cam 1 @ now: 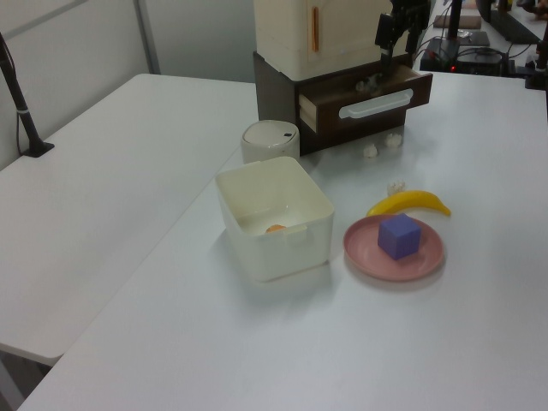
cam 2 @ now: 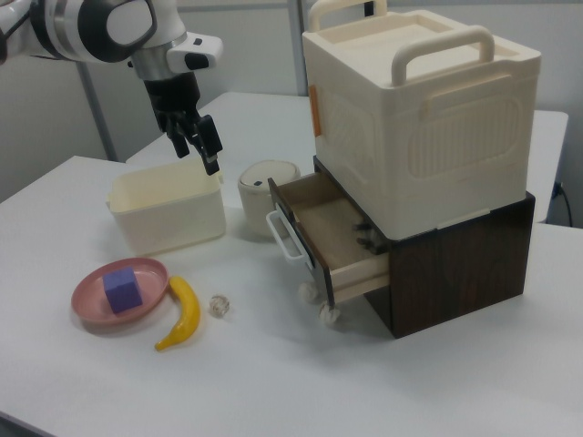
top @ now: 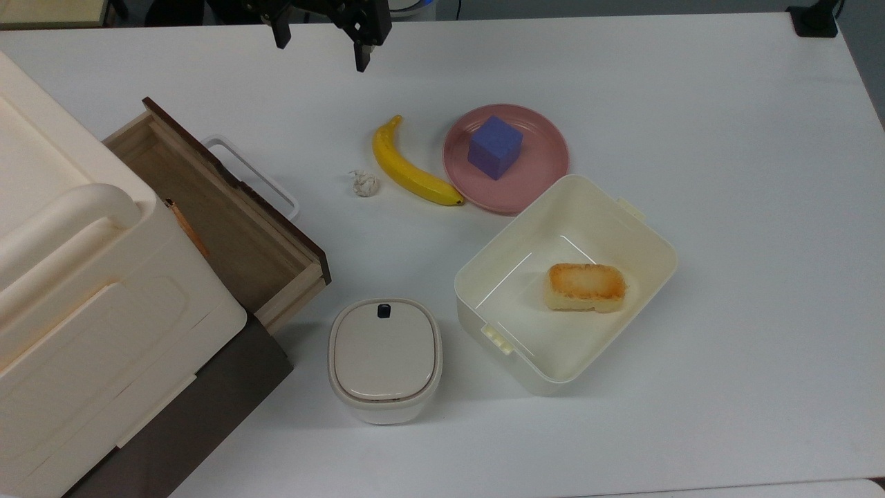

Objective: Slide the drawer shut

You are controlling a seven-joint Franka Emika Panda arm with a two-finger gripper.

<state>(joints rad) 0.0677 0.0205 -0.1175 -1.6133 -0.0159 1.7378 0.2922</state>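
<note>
Fingers (top: 280,34) spread apart, empty, hanging above the counter (top: 691,104) at the top view's far edge. Well apart from the drawer (top: 228,228), pulled out of the dark base under the cream cabinet (top: 90,290), lying toward 7 o'clock from the fingers in the top view. Front panel and white loop handle (top: 252,176) running 10 to 4 o'clock; closing push judged toward 8 o'clock, square against that panel

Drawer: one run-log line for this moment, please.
drawer: open | hand: open, raised, clear of white loop handle | contact: none | closing: not started
</note>
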